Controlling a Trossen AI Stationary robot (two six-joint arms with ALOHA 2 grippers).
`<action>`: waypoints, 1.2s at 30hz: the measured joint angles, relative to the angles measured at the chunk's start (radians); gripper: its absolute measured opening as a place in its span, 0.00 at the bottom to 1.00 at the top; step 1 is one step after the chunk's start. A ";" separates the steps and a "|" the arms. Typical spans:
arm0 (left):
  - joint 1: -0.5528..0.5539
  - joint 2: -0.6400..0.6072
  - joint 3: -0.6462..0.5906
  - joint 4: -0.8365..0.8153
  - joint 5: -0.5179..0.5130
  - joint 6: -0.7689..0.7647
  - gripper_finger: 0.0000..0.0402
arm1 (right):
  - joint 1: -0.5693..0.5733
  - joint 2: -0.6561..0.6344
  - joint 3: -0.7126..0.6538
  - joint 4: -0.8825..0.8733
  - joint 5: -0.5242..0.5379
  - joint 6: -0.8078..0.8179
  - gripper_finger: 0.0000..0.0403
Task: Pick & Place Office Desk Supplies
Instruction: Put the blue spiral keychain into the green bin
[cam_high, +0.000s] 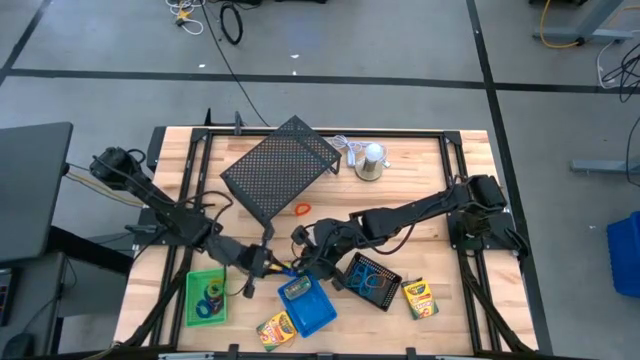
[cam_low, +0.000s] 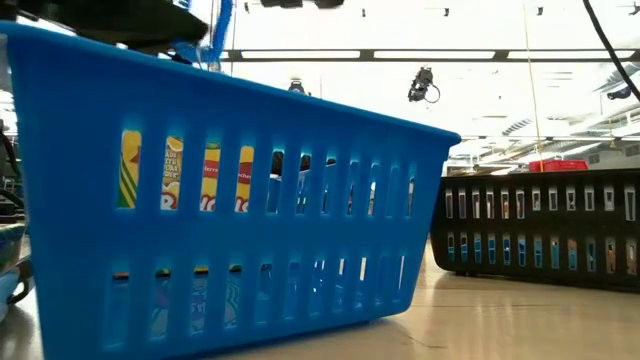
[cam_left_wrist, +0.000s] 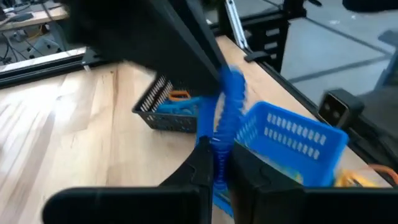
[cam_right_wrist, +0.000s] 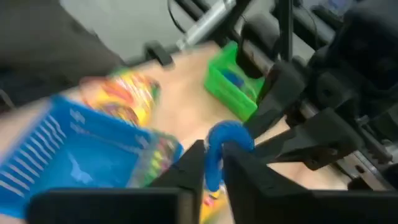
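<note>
Blue elastic loop (cam_left_wrist: 229, 106) — pinched between both grippers

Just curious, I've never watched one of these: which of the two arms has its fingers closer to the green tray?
Left. The left gripper sits at the blue tray's back corner, toward the table's middle. The right gripper is slightly farther off, also by the blue tray.

Rack (cam_high: 278, 175) at table's (cam_high: 420, 200) back centre; dome (cam_high: 371, 160) right of it. Loop (cam_high: 302, 208) on table just before rack. Front row, left to right: tray (cam_high: 193, 295) holding loops; crayon box (cam_high: 275, 329); basket (cam_high: 318, 316) holding greenish pack (cam_high: 297, 290); mesh tray (cam_high: 388, 291); crayon box (cam_high: 419, 297). Both grippers meet just behind basket.
</note>
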 joint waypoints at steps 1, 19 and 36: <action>-0.017 -0.003 0.000 -0.022 -0.016 -0.001 0.06 | -0.001 -0.005 0.001 0.010 -0.043 0.022 0.21; -0.431 -0.182 0.083 -0.761 -0.277 -0.649 0.06 | -0.017 -0.076 -0.004 -0.069 -0.311 0.157 0.45; -0.650 -0.058 0.172 -1.127 0.102 -1.373 0.06 | -0.019 -0.076 -0.004 -0.152 -0.307 0.183 0.45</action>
